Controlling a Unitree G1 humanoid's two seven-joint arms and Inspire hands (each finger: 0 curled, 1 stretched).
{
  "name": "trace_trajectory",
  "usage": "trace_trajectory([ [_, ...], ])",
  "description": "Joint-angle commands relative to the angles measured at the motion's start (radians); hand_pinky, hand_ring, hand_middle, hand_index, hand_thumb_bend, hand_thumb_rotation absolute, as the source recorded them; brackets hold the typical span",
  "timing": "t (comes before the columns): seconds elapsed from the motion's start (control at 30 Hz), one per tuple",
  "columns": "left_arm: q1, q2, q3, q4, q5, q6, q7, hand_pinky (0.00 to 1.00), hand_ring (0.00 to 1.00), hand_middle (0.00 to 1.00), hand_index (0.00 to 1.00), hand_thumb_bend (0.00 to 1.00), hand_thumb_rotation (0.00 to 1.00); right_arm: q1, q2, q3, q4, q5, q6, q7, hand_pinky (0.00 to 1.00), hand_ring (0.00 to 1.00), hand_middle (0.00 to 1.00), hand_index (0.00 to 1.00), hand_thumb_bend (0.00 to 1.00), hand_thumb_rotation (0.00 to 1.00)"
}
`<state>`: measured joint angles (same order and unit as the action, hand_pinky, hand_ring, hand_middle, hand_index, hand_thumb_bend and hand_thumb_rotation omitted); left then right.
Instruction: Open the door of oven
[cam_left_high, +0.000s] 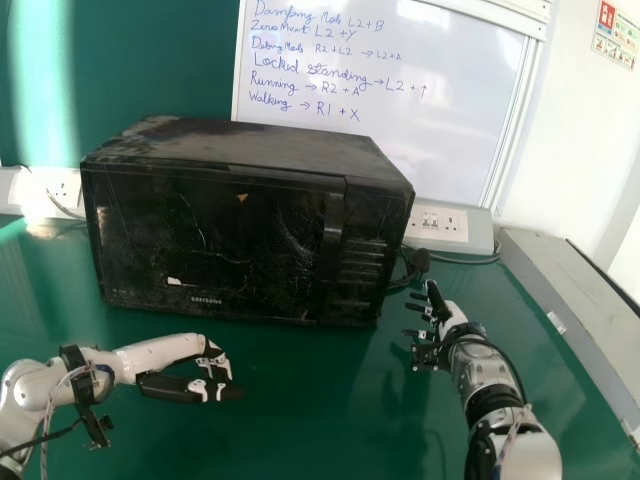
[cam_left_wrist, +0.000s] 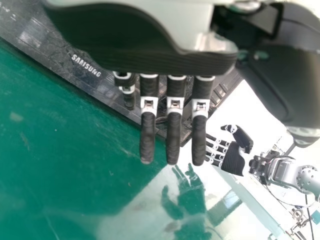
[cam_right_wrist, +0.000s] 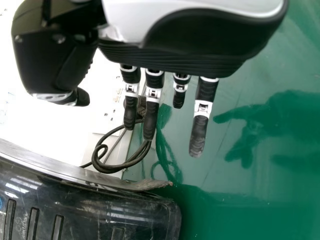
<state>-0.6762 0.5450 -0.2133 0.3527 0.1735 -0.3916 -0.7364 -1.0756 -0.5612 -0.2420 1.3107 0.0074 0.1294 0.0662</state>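
Head view: the closed oven (cam_left_high: 230, 240) is being supported by the table (cam_left_high: 330, 430); before it the left hand (cam_left_high: 175, 387), and near its right corner the right hand (cam_left_high: 432, 353), are being held with fingers extended.

Bright scene. I get glare at the left of the tabletop (cam_left_high: 300, 410)'s far edge, dark reflections (cam_right_wrist: 260, 127) on its gloss.

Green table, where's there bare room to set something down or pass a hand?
The green table is bare in front of the oven, between the left hand and right hand. Another bare patch lies between the right hand and the grey ledge. It's crowded by the oven's right side, towards the back, with a plug and cable.
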Motion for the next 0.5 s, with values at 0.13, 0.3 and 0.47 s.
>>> trace_trajectory([
  [0.13,0.004,0.002,0.013,-0.01,-0.043,-0.007,-0.02,0.42,0.5,0.58,0.5,0.5,0.05,-0.007,0.004,0.003,0.002,-0.005,-0.008,-0.005,0.46,0.59,0.75,0.79,0.54,0.34],
  [0.3,0.014,0.006,0.018,-0.015,-0.063,-0.013,-0.028,0.42,0.5,0.58,0.5,0.5,0.05,-0.011,0.008,0.005,0.002,-0.003,0.003,-0.01,0.48,0.58,0.75,0.8,0.54,0.36],
  [0.47,0.03,0.014,0.024,-0.061,-0.049,-0.003,-0.011,0.4,0.48,0.57,0.5,0.5,0.05,-0.01,0.008,0.002,0.003,0.0,0.005,-0.012,0.5,0.58,0.74,0.79,0.54,0.37],
])
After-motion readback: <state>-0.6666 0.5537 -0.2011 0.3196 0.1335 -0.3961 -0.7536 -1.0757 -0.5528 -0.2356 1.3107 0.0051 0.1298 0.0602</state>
